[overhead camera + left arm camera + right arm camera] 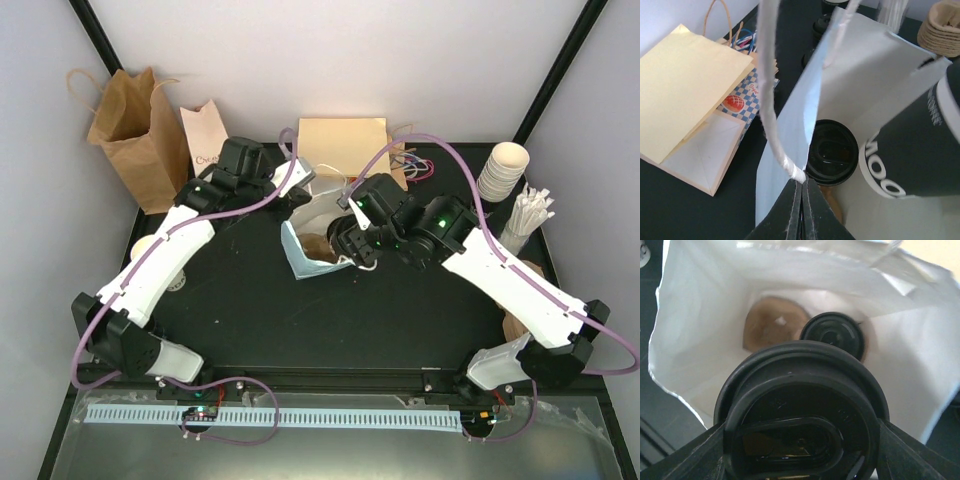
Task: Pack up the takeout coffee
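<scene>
Left gripper point(801, 189): clamped on the bag point(790, 125) rim, at the handle's base;
Right gripper point(802, 456): grasping the coffee point(802, 375) by its sides;
Coffee: tilted at the open bag's mouth; a second lidded cup point(832, 335) sits on the bag's floor

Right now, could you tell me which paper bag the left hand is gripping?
The white bag, pinched at its rim; the brown bag stands apart, back left.

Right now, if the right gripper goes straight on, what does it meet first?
The right gripper points the takeout coffee into the open white bag. First contact is probably the brown carrier at the bottom, beside another lidded cup. Depth is unclear.
</scene>
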